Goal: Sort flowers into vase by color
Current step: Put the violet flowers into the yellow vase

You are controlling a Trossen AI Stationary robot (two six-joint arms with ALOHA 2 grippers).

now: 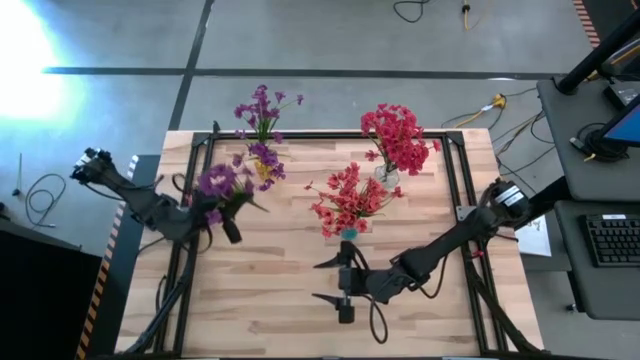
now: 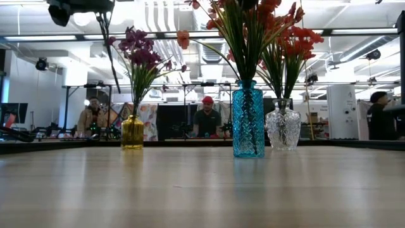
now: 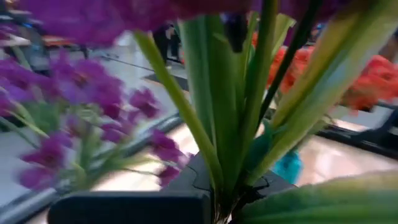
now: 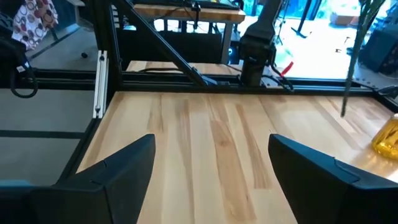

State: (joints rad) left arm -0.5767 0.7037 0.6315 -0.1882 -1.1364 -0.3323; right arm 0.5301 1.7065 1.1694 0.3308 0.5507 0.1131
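The left gripper (image 1: 228, 222) is clamped on a purple sprig (image 1: 216, 183) beside the yellow vase (image 1: 264, 170) — delivery underway; next, its stem must drop in there. Right gripper (image 1: 340, 282) waits empty, jaws spread — near the blue vase (image 1: 348, 234).

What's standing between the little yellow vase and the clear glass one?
In the low view, a blue vase holding red flowers stands between the yellow vase and the clear vase. The high view shows it sits nearer the table's front.
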